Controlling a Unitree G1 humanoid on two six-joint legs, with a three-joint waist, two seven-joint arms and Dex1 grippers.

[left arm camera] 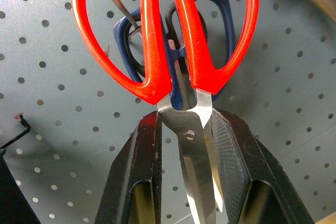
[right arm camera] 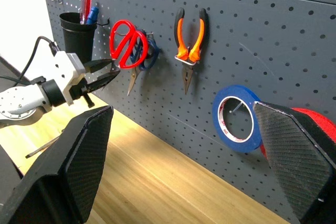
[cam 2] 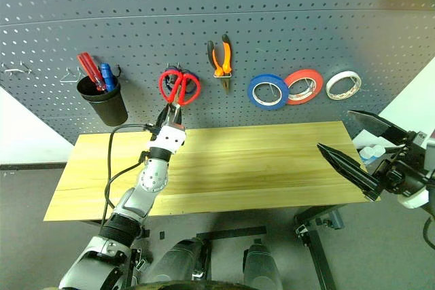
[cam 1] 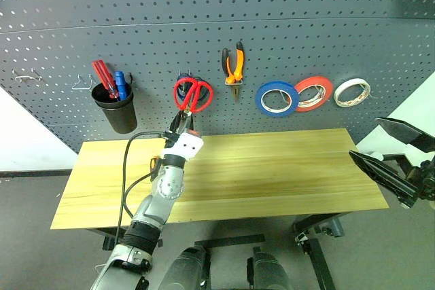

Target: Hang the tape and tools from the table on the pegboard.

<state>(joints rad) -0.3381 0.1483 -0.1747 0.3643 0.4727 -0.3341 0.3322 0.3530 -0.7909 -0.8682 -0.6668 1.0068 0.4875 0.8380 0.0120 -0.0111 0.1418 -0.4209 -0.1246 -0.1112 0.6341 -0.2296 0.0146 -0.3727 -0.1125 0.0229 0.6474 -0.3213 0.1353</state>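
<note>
Left gripper [left arm camera: 184,145] jaws clamping red scissors [left arm camera: 168,30], blue-handled scissors [left arm camera: 220,19] behind

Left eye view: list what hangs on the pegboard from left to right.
Black cup with screwdrivers → red-handled scissors, held by the left gripper → pliers → blue tape → red roll → white roll.
</note>
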